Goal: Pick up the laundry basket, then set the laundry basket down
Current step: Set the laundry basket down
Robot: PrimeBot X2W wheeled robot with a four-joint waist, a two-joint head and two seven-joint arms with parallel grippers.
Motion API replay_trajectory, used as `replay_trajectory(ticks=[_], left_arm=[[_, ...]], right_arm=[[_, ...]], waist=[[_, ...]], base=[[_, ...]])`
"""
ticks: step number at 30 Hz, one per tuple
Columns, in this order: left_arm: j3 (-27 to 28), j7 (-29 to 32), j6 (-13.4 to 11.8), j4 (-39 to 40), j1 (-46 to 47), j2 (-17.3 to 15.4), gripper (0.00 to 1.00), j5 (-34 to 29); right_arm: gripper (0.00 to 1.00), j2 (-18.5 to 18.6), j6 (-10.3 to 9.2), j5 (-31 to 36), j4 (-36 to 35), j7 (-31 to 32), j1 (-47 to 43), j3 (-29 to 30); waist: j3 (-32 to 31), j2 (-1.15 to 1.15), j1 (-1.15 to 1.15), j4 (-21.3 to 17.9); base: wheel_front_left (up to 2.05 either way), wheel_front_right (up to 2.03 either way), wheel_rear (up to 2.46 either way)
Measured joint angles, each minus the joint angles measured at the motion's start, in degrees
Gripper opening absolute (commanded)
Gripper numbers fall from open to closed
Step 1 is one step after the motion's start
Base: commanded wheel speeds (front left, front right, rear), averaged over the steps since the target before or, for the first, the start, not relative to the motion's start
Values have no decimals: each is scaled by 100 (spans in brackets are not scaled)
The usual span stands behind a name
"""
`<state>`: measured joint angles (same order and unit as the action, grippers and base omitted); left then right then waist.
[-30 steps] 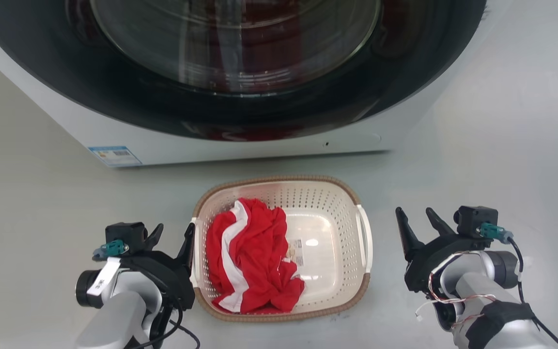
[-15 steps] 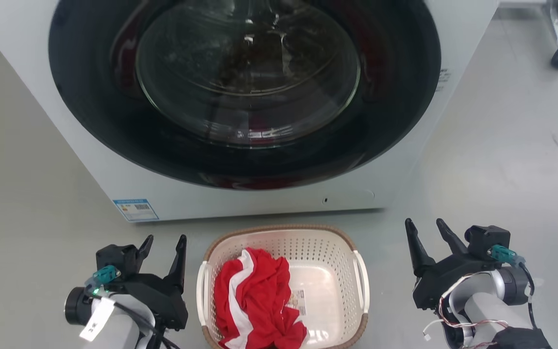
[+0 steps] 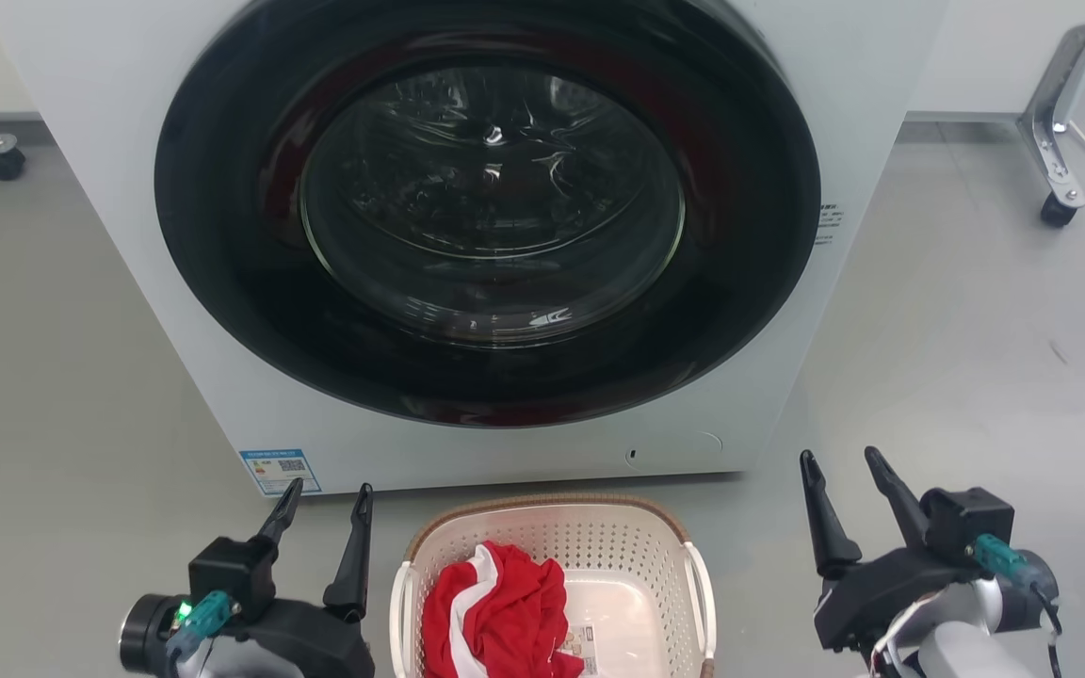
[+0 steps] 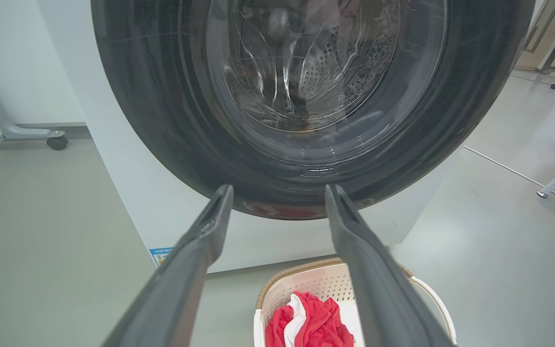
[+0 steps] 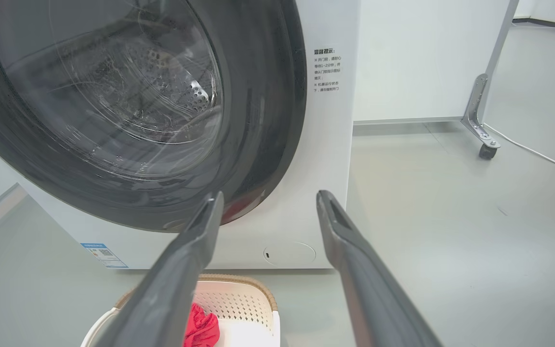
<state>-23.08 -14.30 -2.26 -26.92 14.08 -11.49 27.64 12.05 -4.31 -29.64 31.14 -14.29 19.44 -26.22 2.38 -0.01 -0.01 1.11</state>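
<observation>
The left pincer (image 3: 330, 492) has been drawn back from the laundry basket (image 3: 618, 551), left on the floor (image 3: 53, 424) between it and the right pincer (image 3: 839, 460), both spread wide and empty; the set-down is judged complete.

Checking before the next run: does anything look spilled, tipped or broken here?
Nothing stands out. The laundry basket sits upright on the floor before the washing machine, red-and-white cloth inside it, nothing spilled.

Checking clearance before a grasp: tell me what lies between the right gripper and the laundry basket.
Only bare grey floor, seen in the head view; the open right gripper stands apart from the laundry basket.
</observation>
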Motion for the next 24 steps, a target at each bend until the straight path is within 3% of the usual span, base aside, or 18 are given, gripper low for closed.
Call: replay_trajectory(ticks=[7, 24], left_arm=[[187, -1, -232, 886, -643, -140, 100, -109], [534, -1, -436, 2101, -1664, -191, 100, -371]], right_arm=[[100, 31, -133, 230, -842, 0, -593, 111], [100, 135, -275, 766, -2297, 0, -1722, 580]], waist=[[-186, 0, 0, -17], [-395, 1, 1, -99]], base=[[0, 0, 0], [0, 0, 0]])
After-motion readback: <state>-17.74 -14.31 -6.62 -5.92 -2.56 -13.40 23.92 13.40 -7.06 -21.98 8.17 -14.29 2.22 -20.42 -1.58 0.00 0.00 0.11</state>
